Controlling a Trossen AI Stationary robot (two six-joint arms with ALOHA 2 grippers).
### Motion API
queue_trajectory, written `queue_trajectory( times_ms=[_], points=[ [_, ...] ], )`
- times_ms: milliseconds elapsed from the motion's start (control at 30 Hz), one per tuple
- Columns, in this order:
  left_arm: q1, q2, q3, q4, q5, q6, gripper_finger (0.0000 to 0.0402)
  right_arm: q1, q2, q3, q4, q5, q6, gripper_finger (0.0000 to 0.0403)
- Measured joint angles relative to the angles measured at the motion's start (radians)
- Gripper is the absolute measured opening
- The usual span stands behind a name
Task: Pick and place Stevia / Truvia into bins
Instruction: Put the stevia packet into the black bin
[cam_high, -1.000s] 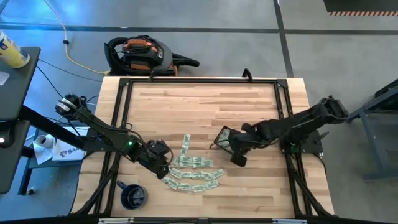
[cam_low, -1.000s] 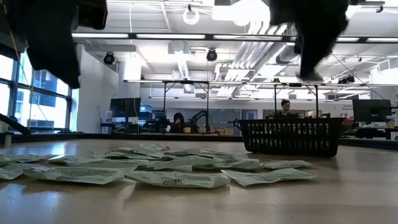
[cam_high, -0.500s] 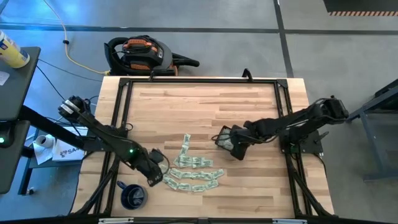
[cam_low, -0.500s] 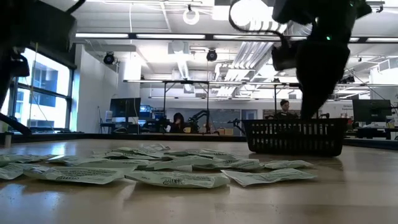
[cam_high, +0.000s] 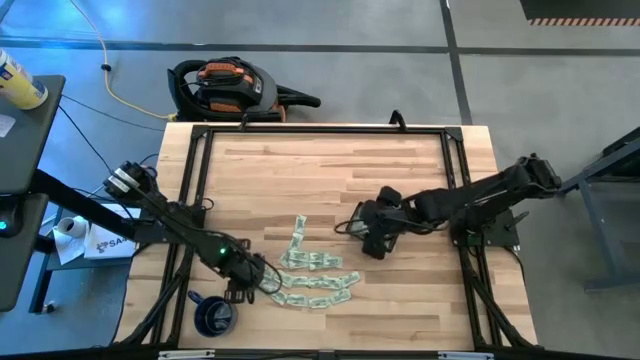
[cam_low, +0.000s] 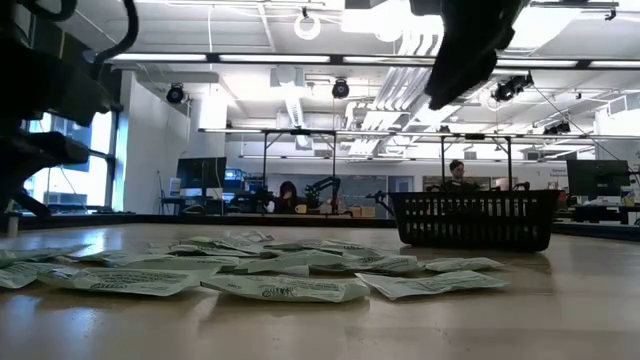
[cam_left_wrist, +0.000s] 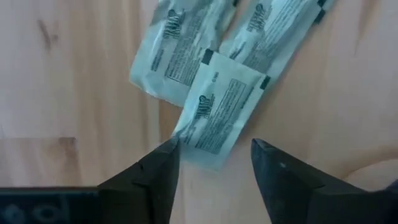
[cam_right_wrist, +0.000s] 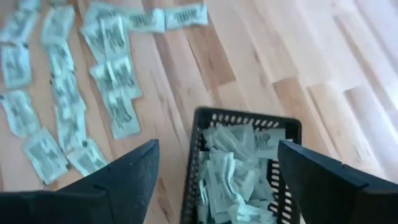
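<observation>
The wooden table (cam_high: 330, 170) carries everything: a loose scatter of sweetener packets (cam_high: 312, 272) toward its front centre, and to their right a small black tray (cam_right_wrist: 242, 168) already holding a heap of them.

The right gripper (cam_high: 372, 232) hangs above that tray with its fingers spread wide and nothing between them. The left gripper (cam_left_wrist: 211, 163) sits low at the left end of the scatter, fingers spread, straddling the near end of one packet (cam_left_wrist: 219, 111) but not yet pinching it.

The packets look very light, thin and limp, with slick paper faces; they probably slide on the wood and buckle if pushed. Lying flat, they offer little to grab, so my guess is that closing the fingers across the short width, close to one end, is the best hold. This one overlaps two neighbours, which may drag along.

The left wrist view alone shows that overlap and the straddle. The right wrist view alone shows the tray's contents. The low view shows the tray's basket-like wall and a person far behind; the high view also shows a dark blue mug (cam_high: 214, 316) near the front left corner.
</observation>
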Motion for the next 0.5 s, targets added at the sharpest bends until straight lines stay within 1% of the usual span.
queue_trajectory(
  times_ms=[67,167,233,367,400,433,500],
  points=[
    [0.001,0.017,-0.008,0.012,0.010,-0.003,0.0213,0.019,0.000,0.011,0.002,0.027,0.031,0.0316],
    [0.018,0.026,-0.011,0.012,0.028,0.022,0.0172,0.044,0.000,0.012,-0.006,0.055,0.074,0.0316],
    [0.039,0.027,-0.010,0.002,0.034,0.052,0.0131,0.060,0.000,0.011,-0.020,0.068,0.107,0.0316],
    [0.078,0.030,0.024,-0.059,0.029,0.130,0.0030,0.109,-0.016,0.011,-0.012,0.129,0.171,0.0316],
    [0.087,0.033,0.039,-0.099,0.023,0.148,0.0022,0.124,-0.030,0.011,-0.005,0.152,0.187,0.0316],
    [0.098,0.036,0.057,-0.149,0.016,0.162,0.0022,0.139,-0.047,0.012,-0.005,0.180,0.208,0.0316],
    [0.120,0.034,0.115,-0.229,0.025,0.194,0.0033,0.171,-0.086,0.012,-0.023,0.246,0.259,0.0316]
  ],
)
